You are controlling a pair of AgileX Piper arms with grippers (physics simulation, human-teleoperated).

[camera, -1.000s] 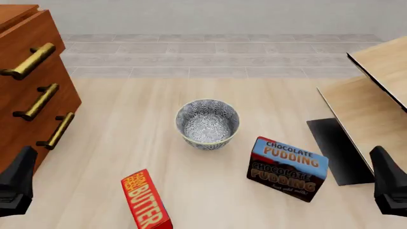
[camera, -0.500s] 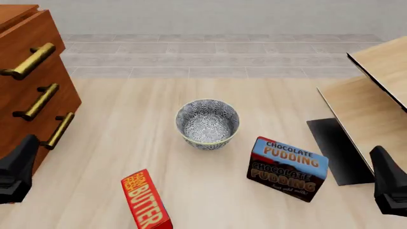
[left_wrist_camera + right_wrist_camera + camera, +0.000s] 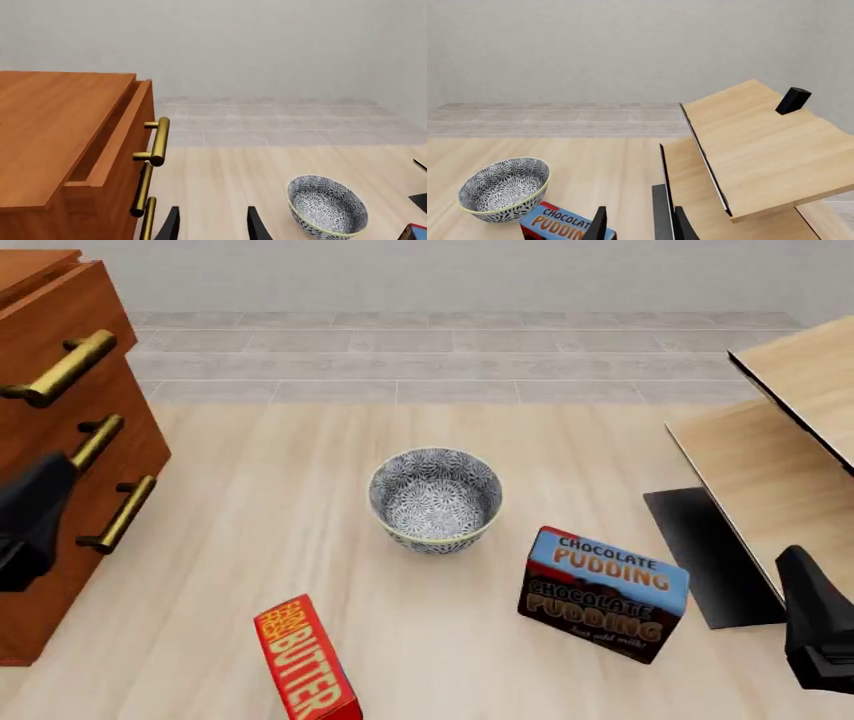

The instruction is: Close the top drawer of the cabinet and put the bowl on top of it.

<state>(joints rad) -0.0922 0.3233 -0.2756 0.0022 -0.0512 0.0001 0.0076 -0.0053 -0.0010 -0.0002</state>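
Top drawer [image 3: 110,137] ajar on cabinet [image 3: 53,130], bowl [image 3: 435,499] on desk [image 3: 267,540] — boxes lettered "CHOCOLATE PUDDING" [image 3: 603,594], "BUTTER" [image 3: 307,660] — left pincer [image 3: 212,226] apart, empty, right pincer [image 3: 639,226] apart, empty.

A reddish-brown cabinet [image 3: 60,370] carries brass handles [image 3: 60,368]. The bowl [image 3: 435,498] shows a fine blue-grey and white floral pattern with a pale rim. A red butter box [image 3: 307,660] has yellow lettering; the pudding box [image 3: 603,593] is blue and dark brown. Pale wood furniture [image 3: 787,440] stands on a light wood table [image 3: 267,540].
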